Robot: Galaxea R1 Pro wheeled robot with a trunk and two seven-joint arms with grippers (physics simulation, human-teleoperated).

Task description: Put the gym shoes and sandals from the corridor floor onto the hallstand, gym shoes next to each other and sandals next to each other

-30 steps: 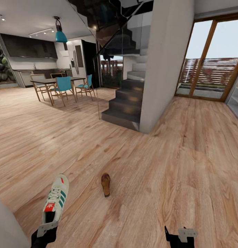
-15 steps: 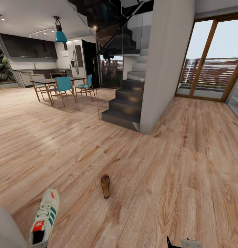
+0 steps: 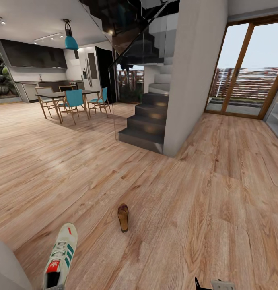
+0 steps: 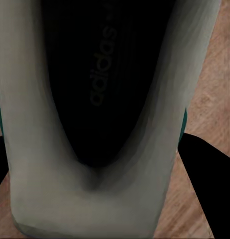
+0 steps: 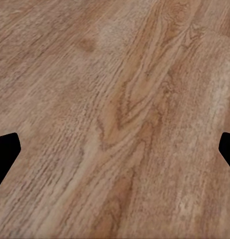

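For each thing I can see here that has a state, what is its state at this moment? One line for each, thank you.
Gym shoe: held by the heel in the left claw, toe pointing away.
Sandal: lying on the corridor floor, not gripped.
Left claw: shut on the gym shoe's heel.
Right claw: open, nothing between its fingers, above bare floor.

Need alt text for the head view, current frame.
A gym shoe sits at lower left over the wood floor, with one brown sandal lying beyond it. Farther off are a staircase, dining table with teal chairs, and glass doors.
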